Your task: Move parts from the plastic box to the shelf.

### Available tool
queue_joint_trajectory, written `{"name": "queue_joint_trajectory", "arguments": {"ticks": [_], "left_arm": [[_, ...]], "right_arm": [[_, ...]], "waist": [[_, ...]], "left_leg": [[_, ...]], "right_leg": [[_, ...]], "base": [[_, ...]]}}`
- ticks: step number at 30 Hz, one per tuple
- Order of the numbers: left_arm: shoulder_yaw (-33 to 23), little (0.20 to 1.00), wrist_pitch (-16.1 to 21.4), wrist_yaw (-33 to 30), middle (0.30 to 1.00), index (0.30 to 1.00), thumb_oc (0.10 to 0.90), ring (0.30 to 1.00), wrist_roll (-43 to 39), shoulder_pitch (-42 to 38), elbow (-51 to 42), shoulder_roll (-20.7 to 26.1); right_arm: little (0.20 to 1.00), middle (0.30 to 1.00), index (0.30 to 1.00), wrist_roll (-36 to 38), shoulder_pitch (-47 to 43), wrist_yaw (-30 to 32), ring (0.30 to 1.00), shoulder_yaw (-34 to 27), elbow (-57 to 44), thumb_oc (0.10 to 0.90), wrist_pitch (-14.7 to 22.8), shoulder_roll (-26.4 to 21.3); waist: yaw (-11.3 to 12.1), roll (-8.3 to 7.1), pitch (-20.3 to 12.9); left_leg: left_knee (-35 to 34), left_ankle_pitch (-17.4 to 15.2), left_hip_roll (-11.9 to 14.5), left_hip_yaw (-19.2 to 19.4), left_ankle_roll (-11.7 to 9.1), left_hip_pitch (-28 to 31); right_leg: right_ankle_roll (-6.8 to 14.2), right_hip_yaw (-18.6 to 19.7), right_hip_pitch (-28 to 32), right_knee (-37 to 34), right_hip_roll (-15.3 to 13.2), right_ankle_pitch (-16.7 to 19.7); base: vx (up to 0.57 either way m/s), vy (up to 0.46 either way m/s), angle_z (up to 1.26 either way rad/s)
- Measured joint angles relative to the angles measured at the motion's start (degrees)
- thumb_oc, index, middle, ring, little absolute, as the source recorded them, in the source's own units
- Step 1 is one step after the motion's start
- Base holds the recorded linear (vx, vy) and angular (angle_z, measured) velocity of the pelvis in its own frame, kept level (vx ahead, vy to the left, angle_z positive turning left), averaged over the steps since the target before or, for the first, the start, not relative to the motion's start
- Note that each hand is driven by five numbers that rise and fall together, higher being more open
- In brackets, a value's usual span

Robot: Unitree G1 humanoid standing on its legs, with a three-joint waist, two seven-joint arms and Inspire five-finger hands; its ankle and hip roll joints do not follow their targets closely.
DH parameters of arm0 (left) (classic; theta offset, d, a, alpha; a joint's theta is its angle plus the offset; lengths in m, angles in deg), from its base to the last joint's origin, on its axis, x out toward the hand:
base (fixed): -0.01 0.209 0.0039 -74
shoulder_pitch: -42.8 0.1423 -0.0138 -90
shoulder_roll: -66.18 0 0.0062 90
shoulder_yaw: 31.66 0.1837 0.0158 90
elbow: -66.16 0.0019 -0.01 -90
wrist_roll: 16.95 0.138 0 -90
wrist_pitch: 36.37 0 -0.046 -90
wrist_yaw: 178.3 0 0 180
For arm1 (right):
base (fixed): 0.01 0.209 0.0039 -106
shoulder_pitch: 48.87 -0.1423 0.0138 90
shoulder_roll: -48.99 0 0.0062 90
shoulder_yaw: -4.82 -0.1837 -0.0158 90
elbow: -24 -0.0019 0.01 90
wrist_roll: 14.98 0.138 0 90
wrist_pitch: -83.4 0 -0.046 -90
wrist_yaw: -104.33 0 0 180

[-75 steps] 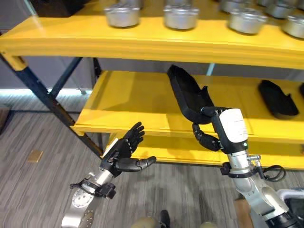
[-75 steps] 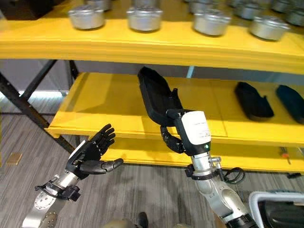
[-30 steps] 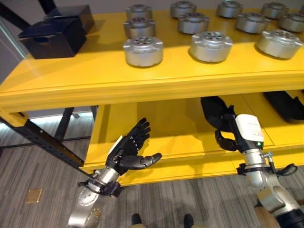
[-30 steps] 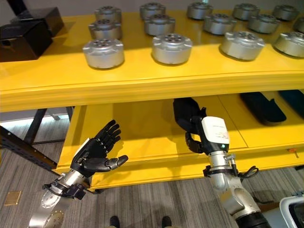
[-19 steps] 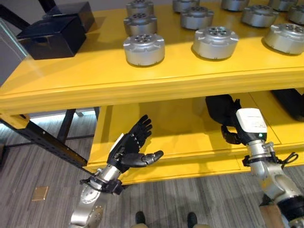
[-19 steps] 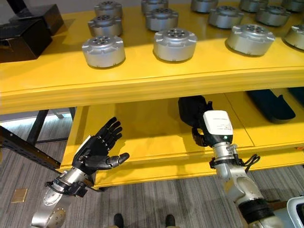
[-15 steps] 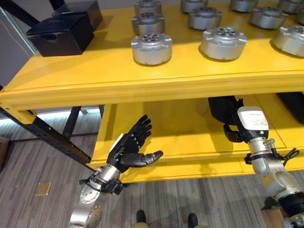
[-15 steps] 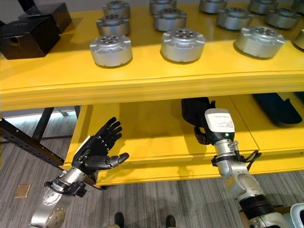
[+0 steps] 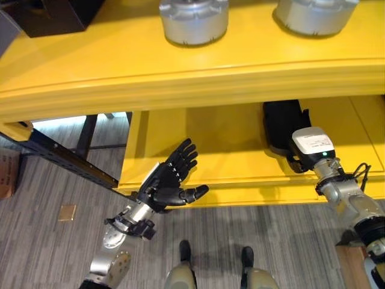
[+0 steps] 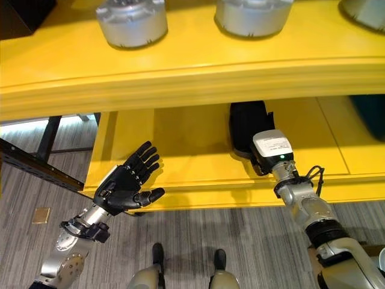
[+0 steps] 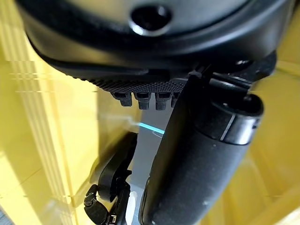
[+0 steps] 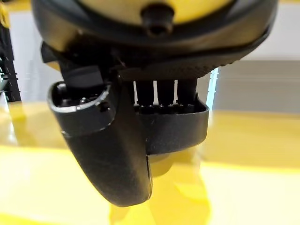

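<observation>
Left eye view is showing me the right hand (image 9: 301,158) reaching under the top board of the shelf (image 9: 198,66), over the lower shelf board (image 9: 204,150), with the black part (image 9: 281,123) running from the hand straight back into the shelf; its long axis is pointing away from me, near end at the hand, far end deep under the top board. The part seems to be lying low on the board, but I cannot tell if it is fully resting. Right eye view is giving the same picture: the part (image 10: 246,123) is sitting directly ahead of the right hand (image 10: 262,161), while the left hand (image 10: 127,183) is hanging well apart at the shelf's front edge, palm inward, fingers spread and holding nothing. Left wrist view is showing the left hand's thumb (image 11: 197,159) straight, with yellow board past it. Right wrist view is showing the right hand's fingers (image 12: 164,101) curling over the part's black edge (image 12: 173,129) and the thumb (image 12: 110,154) closing under it, so I am reading the hand as clamped on the part. I judge the release belongs to the right hand alone, letting the part down along its own length.
</observation>
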Motion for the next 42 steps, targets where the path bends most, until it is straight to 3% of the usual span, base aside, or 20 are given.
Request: {"name": "queue_joint_trajectory", "arguments": {"ticks": [3, 16, 28, 32, 42], "left_arm": [[0.03, 1.000, 0.07, 0.40, 1.000, 1.000, 0.900, 1.000, 0.00, -2.34, 0.16, 0.53], [0.30, 1.000, 0.00, 0.69, 1.000, 1.000, 0.900, 1.000, 0.00, -5.43, 0.62, 1.32], [0.27, 1.000, -1.62, 1.82, 1.000, 1.000, 0.900, 1.000, 0.01, -5.44, 0.61, 4.45], [-0.16, 1.000, -1.61, 2.02, 1.000, 1.000, 0.900, 1.000, 0.02, -5.50, 0.10, 5.25], [-0.44, 1.000, -1.37, 3.23, 1.000, 1.000, 0.900, 1.000, -0.06, -5.30, -0.23, 6.67]], "right_arm": [[0.300, 0.300, 0.300, -0.37, -3.58, 0.02, 0.300, 1.95, 0.09, 0.400, 0.83, -2.81], [0.300, 0.300, 0.300, -0.35, -3.20, 0.66, 0.300, 1.96, 2.47, 0.400, 0.76, -2.83], [0.300, 0.300, 0.300, -0.40, -4.03, 2.61, 0.300, 2.06, 2.68, 0.400, 1.44, -3.07], [0.300, 0.300, 0.300, -0.39, -6.45, 2.30, 0.300, 2.94, 2.20, 0.400, 1.76, -5.18], [0.300, 0.300, 0.300, -0.31, -7.19, 3.07, 0.300, 2.34, -0.40, 0.400, 1.75, -8.92]], "waist": [[-0.42, 0.50, 1.80], [-0.22, -0.08, 2.16], [-0.14, -1.94, 3.30], [-0.19, -2.30, 3.62], [-0.30, -1.94, 5.25]], "left_leg": [[-0.02, 0.49, -0.06, 0.56, -0.09, -1.92], [0.52, 0.44, -0.09, -0.01, -0.04, -1.45], [0.66, 0.70, 0.56, 0.45, -0.44, -1.94], [0.88, 1.48, 1.02, 0.17, -1.01, -4.78], [2.61, 0.92, 0.75, -0.59, -0.03, -7.47]], "right_leg": [[-0.02, 0.54, -3.09, 2.55, -0.16, -0.47], [-0.30, 0.48, -5.58, 9.79, -0.69, -5.09], [-1.37, 1.23, -9.13, 15.52, -0.18, -7.43], [-1.81, 1.12, -13.03, 18.60, 0.14, -8.51], [-3.07, 0.53, -16.81, 23.72, -0.56, -11.24]], "base": [[-0.04, -0.011, -0.09], [0.00, -0.053, 0.02], [-0.03, -0.099, -0.03], [-0.03, -0.112, 0.01], [0.00, -0.060, 0.06]]}}
